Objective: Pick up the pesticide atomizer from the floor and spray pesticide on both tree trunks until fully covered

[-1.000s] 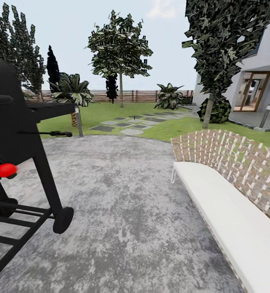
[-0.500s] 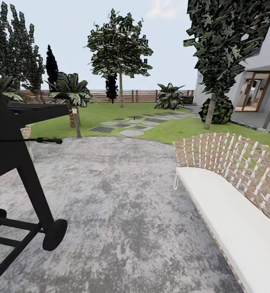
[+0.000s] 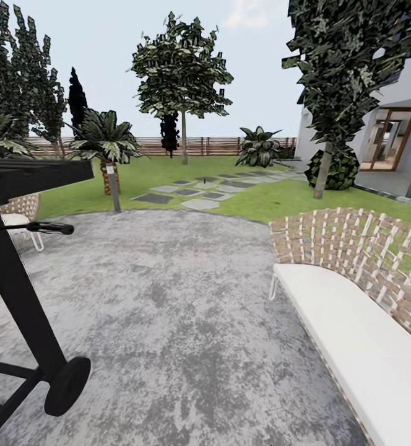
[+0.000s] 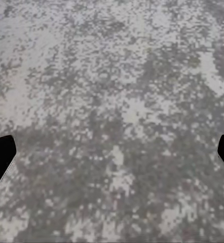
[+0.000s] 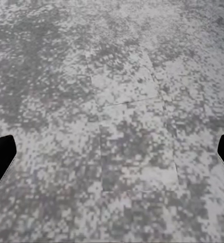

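1. Ahead, beyond the grey patio floor (image 3: pixel 187 310), lies the garden (image 3: pixel 255 198); one tree (image 3: pixel 182 68) stands past the stepping stones (image 3: pixel 193 189), another (image 3: pixel 348 68) beside the house (image 3: pixel 397 124). I cannot spot the atomizer.
2. Both wrist views look down on patio paving; the left gripper (image 4: pixel 112 152) and right gripper (image 5: pixel 112 152) each show fingers spread wide at the frame edges, holding nothing.
3. Risk: the black grill (image 3: pixel 20 279) is close on the left of the patio and the white bench (image 3: pixel 354 334) on the right; drifting sideways could clip either.
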